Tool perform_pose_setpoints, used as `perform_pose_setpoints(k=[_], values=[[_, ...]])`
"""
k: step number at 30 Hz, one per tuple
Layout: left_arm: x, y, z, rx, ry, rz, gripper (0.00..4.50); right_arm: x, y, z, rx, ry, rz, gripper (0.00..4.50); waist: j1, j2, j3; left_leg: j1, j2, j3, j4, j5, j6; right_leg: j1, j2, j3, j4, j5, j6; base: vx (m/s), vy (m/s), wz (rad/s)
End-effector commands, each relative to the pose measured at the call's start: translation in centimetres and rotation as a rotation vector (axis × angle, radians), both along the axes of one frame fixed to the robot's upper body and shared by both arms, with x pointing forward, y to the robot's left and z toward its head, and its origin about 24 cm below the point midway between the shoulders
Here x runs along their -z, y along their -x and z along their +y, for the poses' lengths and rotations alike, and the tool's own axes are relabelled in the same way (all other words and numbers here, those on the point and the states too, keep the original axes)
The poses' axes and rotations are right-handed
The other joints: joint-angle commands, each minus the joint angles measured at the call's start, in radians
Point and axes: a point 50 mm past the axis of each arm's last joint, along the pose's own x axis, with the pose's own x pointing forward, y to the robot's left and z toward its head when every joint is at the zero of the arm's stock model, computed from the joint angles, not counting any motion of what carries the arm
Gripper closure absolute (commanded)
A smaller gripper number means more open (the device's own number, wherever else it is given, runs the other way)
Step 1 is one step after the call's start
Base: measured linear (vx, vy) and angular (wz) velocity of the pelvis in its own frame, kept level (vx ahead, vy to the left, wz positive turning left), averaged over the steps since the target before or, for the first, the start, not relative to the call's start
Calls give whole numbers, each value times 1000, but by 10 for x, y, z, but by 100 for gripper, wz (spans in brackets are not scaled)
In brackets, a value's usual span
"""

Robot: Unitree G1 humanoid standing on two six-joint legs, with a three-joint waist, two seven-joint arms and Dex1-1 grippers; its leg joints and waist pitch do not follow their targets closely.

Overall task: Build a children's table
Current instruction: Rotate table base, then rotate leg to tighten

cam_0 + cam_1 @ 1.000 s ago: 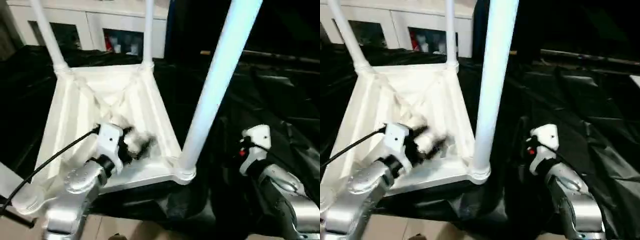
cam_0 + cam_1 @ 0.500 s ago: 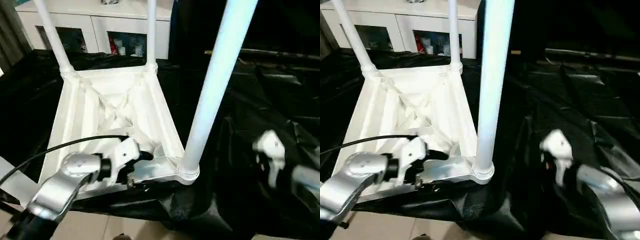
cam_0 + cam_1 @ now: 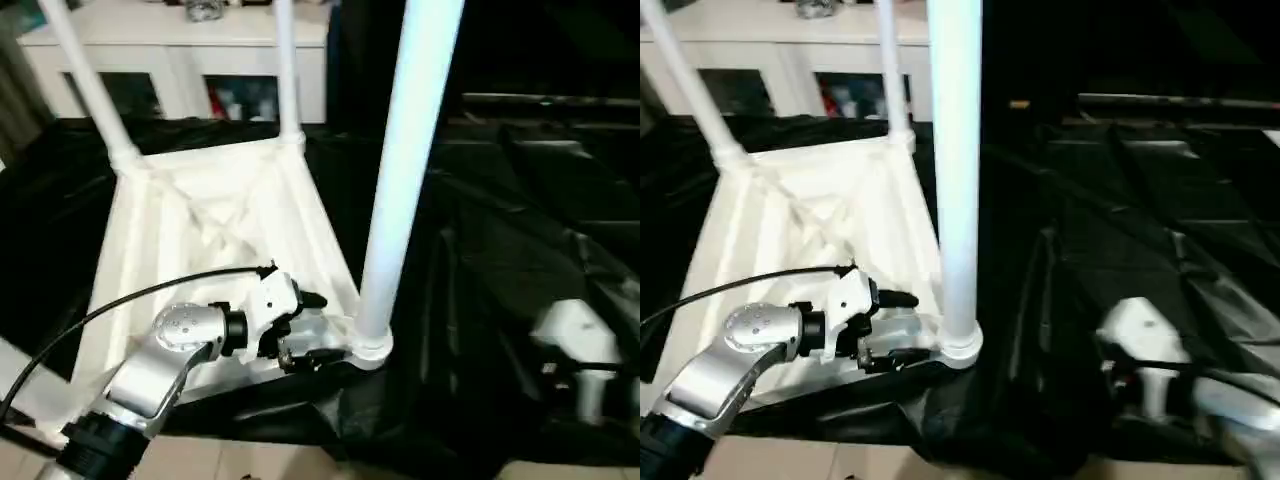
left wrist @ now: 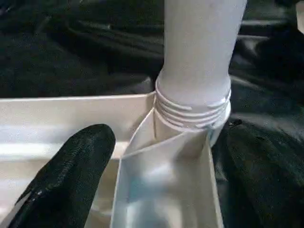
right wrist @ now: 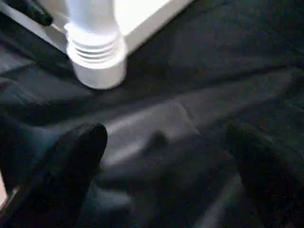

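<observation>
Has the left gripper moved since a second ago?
Yes. The left gripper went from mid-tabletop to the near corner socket, beside the nearest leg.

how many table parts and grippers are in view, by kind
tabletop: 1
legs standing in corner sockets: 4, near right leg, near left leg, far left leg, far right leg
grippers: 2, left gripper with jaws open either side of the near corner, right gripper open over the black sheet
total: 7
</observation>
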Motion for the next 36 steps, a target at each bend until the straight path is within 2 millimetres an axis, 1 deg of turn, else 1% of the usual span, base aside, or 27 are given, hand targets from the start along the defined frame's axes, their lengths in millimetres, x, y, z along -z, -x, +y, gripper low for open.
perform_pose_setpoints(k=[1,2,3,4,5,6,7,8,9,10,11,12,14,18,20,21,23,24,25,26,27,28,31,32,33,34,36], values=[[-2,-4,7,-37,9,-27,12,-31,7,-8,14,7,-40,0,-17,-41,-39,-8,9,10,-61,-128,70,33,-52,36,-102,-67,-143,0,0,0],[-4,-4,7,-36,18,-29,12,-37,8,-9,26,-4,-55,0,-15,-32,-43,-6,9,8,-61,-120,76,33,-56,38,-96,-54,-147,0,0,0],[-6,-4,8,-34,30,-32,12,-44,10,-11,41,-21,-72,0,-17,-32,-41,-4,8,9,-61,-122,82,29,-56,37,-97,-54,-151,0,0,0],[-9,-4,9,-21,28,-42,12,-44,8,-13,79,-63,-100,0,-13,-23,-39,-7,8,6,-62,-125,87,27,-62,33,-98,-77,-153,0,0,0],[-11,-3,9,-6,24,-44,12,-40,6,-14,112,-96,-117,0,-14,-22,-38,-8,7,6,-64,-132,80,25,-63,31,-102,-100,-154,0,0,0],[-12,-2,9,7,27,-28,12,-34,5,-16,127,-111,-117,0,-17,-24,-39,-9,8,6,-64,-133,73,22,-64,31,-102,-107,-154,0,0,0],[-14,0,9,29,30,3,12,-14,1,-17,152,-141,-97,0,-20,-20,-37,-4,11,4,-70,-166,55,17,-62,28,-103,-131,-171,0,0,0],[-14,1,9,39,19,12,12,-3,-1,-16,160,-155,-78,0,-23,-22,-37,-2,11,5,-70,-175,50,14,-62,28,-104,-132,-179,0,0,0],[-14,1,9,41,16,12,12,-1,-2,-16,162,-157,-76,0,-25,-24,-35,-3,10,6,-70,-185,46,13,-63,28,-104,-138,-187,0,0,0],[-14,1,9,49,0,10,12,9,-6,-14,169,-165,-69,0,-26,-23,-35,-4,8,6,-71,-195,41,14,-61,27,-105,-148,-193,0,0,0],[-14,0,9,56,-16,13,12,16,-9,-11,169,-167,-55,0,-27,-27,-36,-5,7,7,-71,-192,41,18,-61,28,-104,-143,-194,0,0,0],[-14,1,9,66,-23,30,12,20,-12,-6,154,-167,-45,0,-25,-26,-36,-6,7,7,-70,-181,44,20,-61,29,-102,-131,-193,0,0,0],[-15,1,9,73,-29,42,12,22,-15,-2,138,-157,-44,0,-22,-24,-40,-10,5,8,-65,-109,60,26,-60,30,-94,-42,-192,0,0,0],[-21,2,9,70,-28,98,12,12,-25,6,116,-180,-65,0,-19,-18,-42,-8,6,9,-63,-69,72,28,-61,29,-85,44,-208,0,0,0],[-23,6,8,57,-71,117,12,11,-28,7,88,-165,-75,0,-15,-19,-42,-7,9,11,-63,-74,76,29,-60,29,-84,57,-213,0,0,0],[-27,13,6,62,-115,113,12,12,-29,8,48,-144,-82,0,-13,-25,-42,-8,10,10,-62,-67,79,31,-61,29,-82,72,-212,0,0,0],[-33,17,6,35,-113,108,12,10,-30,8,34,-142,-88,0,-10,-23,-42,-10,9,11,-61,-58,85,31,-61,29,-81,82,-212,0,0,0],[-35,17,6,10,-109,105,12,10,-30,8,33,-145,-90,0,-6,-26,-39,-11,8,12,-62,-53,88,30,-60,29,-80,88,-214,0,0,0],[-36,19,8,-12,-132,96,12,9,-31,8,30,-148,-91,0,-6,-35,-35,-12,7,14,-63,-62,91,28,-58,28,-85,72,-215,0,0,0],[-36,20,9,-22,-146,93,12,9,-32,8,28,-149,-91,0,-5,-30,-35,-12,7,14,-64,-75,88,27,-58,27,-85,41,-211,0,0,0],[-36,23,10,-26,-180,86,12,8,-33,8,23,-146,-92,0,-4,-39,-35,-12,7,15,-63,-76,89,28,-59,27,-86,34,-205,0,0,0],[-36,25,10,-38,-199,82,12,8,-35,8,18,-145,-92,0,-1,-39,-30,-14,7,13,-66,-77,89,24,-60,28,-87,20,-197,0,0,0],[-37,31,8,-72,-251,80,12,6,-40,9,9,-150,-103,0,-1,-36,-30,-12,9,12,-66,-75,80,22,-59,27,-83,30,-199,0,0,0],[-36,32,6,-82,-247,83,26,6,-41,10,9,-153,-105,0,-1,-42,-27,-12,8,14,-67,-81,80,20,-59,28,-86,23,-200,0,0,0],[-36,32,3,-91,-242,77,26,6,-41,10,6,-155,-104,0,0,-39,-28,-11,9,14,-67,-81,77,21,-59,28,-84,26,-204,0,0,0],[-36,31,0,-104,-236,63,47,6,-42,11,0,-162,-101,0,0,-43,-26,-13,7,14,-65,-76,78,21,-58,29,-85,35,-206,0,0,0],[-35,28,-4,-129,-224,54,49,8,-42,15,-13,-164,-94,0,3,-45,-28,-13,8,15,-63,-59,84,23,-57,30,-82,66,-206,0,0,0]])
